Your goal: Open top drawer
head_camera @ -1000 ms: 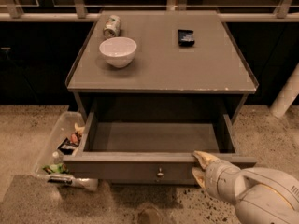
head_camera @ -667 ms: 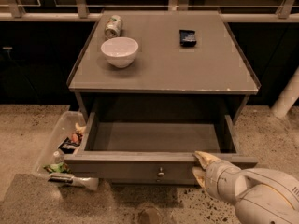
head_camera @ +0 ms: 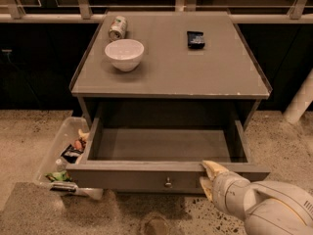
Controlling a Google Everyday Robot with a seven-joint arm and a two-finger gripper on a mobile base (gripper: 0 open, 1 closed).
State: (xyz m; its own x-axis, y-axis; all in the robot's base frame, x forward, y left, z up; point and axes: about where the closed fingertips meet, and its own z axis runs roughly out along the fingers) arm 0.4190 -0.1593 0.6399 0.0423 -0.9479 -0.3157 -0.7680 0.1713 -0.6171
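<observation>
The robot's white arm (head_camera: 274,212) comes in at the right end of the top drawer (head_camera: 122,176), closest to us. At its tip the gripper (head_camera: 209,177) sits right on the drawer's front board, up at the top edge and to the right of the small round knob (head_camera: 168,182). It touches the board, not the knob. I think that is because the top edge is long and easy to catch, while the knob is tiny. I cannot tell if the claw is pinching the board tight or is only hooked over it.

The top drawer sticks far out from under the grey table (head_camera: 195,72). Its front is well out past the table's edge, so you can look down into the box. I see nothing lying inside. The job looks nearly done or done. If there is any pull left, it should be straight back toward us, so the drawer does not go crooked from being held off to one side.

Just left of the drawer, down on the floor, is a clear plastic bin (head_camera: 53,151) with wrappers and scraps in it. It sits very near the drawer's side but does not block it.

Behind and above the drawer, on the table top, stand a white bowl (head_camera: 124,54) and a dark packet (head_camera: 195,39). Farthest from the drawer a can (head_camera: 117,27) lies on its side. They are up there out of the drawer's way.
</observation>
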